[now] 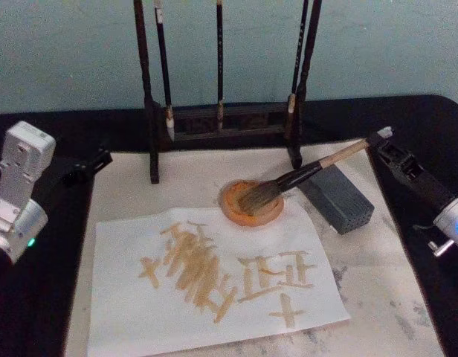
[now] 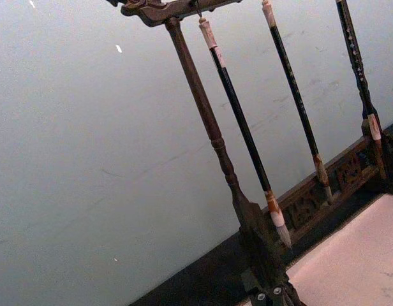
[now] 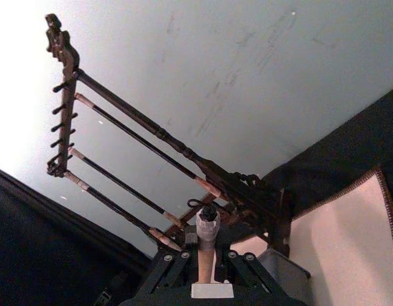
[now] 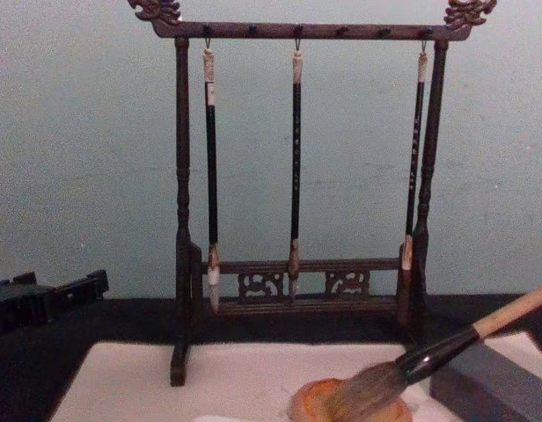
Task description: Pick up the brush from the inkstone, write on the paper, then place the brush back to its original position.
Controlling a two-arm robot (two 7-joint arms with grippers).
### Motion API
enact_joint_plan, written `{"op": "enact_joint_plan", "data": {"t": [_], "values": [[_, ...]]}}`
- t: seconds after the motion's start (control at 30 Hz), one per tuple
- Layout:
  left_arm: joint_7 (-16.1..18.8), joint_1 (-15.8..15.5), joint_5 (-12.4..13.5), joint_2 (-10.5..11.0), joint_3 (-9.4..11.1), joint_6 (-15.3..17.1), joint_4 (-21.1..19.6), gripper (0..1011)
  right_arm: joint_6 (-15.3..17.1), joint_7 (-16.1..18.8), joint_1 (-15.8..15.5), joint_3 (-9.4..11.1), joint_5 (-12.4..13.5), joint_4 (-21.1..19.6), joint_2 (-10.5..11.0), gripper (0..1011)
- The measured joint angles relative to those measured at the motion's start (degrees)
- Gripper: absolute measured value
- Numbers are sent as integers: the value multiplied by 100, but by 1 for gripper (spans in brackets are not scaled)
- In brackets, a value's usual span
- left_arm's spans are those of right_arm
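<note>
The brush [image 1: 288, 181] lies slanted, its bushy head in the round orange-brown inkstone [image 1: 236, 212] and its tan handle rising to the right over the grey block. My right gripper [image 1: 385, 145] is at the handle's white-tipped end, shut on it. In the right wrist view the handle [image 3: 206, 255] runs out between the fingers. In the chest view the brush [image 4: 412, 365] slopes up from the inkstone [image 4: 306, 406]. The white paper [image 1: 140, 305], in front of the inkstone, carries tan brush strokes. My left gripper [image 1: 99, 160] is parked open at the far left, off the mat.
A dark wooden rack [image 1: 221, 123] with three slim hanging brushes [image 4: 296, 176] stands behind the inkstone. A grey rectangular block [image 1: 340, 199] sits just right of the inkstone. A cream felt mat [image 1: 392, 297] covers the black table under everything.
</note>
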Motion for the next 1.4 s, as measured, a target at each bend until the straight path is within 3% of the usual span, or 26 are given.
{"op": "enact_joint_plan", "data": {"t": [1.4], "values": [[0,0,0,0,0,0,0,1002,15,-147,38,-17,10,65,46,160]]}}
